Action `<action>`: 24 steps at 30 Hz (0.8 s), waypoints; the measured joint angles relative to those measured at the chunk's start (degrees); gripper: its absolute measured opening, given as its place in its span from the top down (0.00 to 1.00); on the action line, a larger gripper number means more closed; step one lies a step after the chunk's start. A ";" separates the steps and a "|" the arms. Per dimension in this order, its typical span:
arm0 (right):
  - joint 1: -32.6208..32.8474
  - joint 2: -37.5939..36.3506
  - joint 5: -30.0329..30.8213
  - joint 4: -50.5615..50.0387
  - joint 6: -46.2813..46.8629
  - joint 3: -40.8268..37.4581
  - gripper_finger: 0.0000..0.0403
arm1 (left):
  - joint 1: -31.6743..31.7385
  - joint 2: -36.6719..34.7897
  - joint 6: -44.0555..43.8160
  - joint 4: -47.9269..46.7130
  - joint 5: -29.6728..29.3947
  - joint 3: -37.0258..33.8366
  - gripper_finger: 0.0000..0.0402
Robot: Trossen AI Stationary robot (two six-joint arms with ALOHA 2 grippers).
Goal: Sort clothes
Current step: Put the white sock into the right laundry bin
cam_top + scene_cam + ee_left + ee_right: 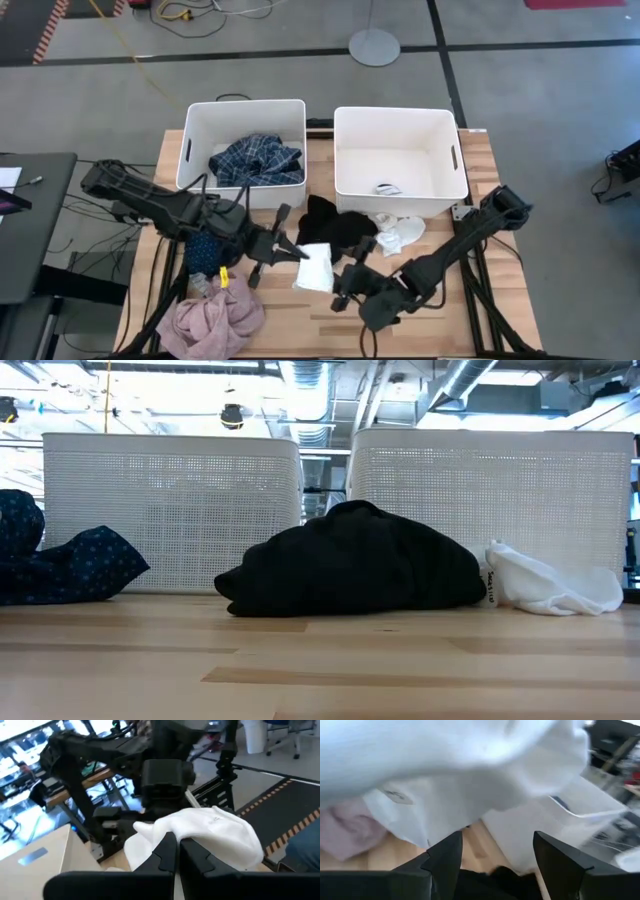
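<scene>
L gripper (297, 250) is mid-table, jaws clenched on a white garment (315, 268) that hangs from its tip; the L wrist view shows the same white cloth (210, 837) bunched over the two shut fingers (165, 855). R gripper (340, 290) sits just beside that cloth on its R side, nearer the front edge, jaws apart and released, nothing between them; in the R wrist view the white fabric (445, 765) fills the space above the spread fingers (445, 860) w/o touching them.

Black garment (335, 225) lies heaped on the table (480, 300) in front of the gap between the two white bins, touching the R bin's front wall; the low view shows it as a dark mound (355, 560). White socks (398, 235) lie just R of it, touching it, also seen low (545, 585). Blue plaid garment (255, 160) is inside the L bin (195, 130). R bin (345, 170) holds one small grey-white item (386, 187), too small to tell what. Dark navy patterned piece (205, 250) lies under the L arm, near the L edge (75, 565). Pink garment (215, 320) is crumpled at the front L corner, showing as a pink blur (350, 830) in the R wrist view.
</scene>
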 joint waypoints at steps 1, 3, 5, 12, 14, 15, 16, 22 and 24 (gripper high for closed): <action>-0.07 -0.06 -1.71 1.56 -1.58 0.00 0.35 | -0.16 0.00 0.62 0.01 0.31 0.00 1.00; -0.36 -0.07 -6.58 5.51 -5.72 0.00 0.35 | -0.34 0.00 2.17 -0.01 0.55 0.00 1.00; -0.50 -0.05 -11.02 9.38 -8.64 -0.02 0.35 | -0.43 0.00 3.43 -0.01 1.17 0.00 1.00; -1.61 -0.07 -19.48 13.96 -13.31 -0.02 0.35 | -0.43 -0.02 4.34 1.03 3.84 0.00 1.00; -2.00 -0.07 -20.91 14.79 -13.42 -0.02 0.35 | -0.43 -0.02 4.30 0.74 3.84 0.00 1.00; -2.15 -0.07 -21.06 14.94 -13.58 -0.02 0.35 | -0.43 0.00 4.30 0.79 3.85 0.00 1.00; -2.15 -0.07 -21.12 15.13 -13.75 -0.02 0.35 | -0.51 -0.01 4.28 0.78 3.89 0.00 1.00; -2.55 -0.07 -21.12 16.26 -14.29 -0.02 0.42 | -0.56 -0.02 4.32 0.85 3.97 0.00 1.00; -2.61 -0.07 -21.12 16.22 -14.39 -0.02 0.50 | -0.56 -0.02 4.32 0.82 3.98 0.02 1.00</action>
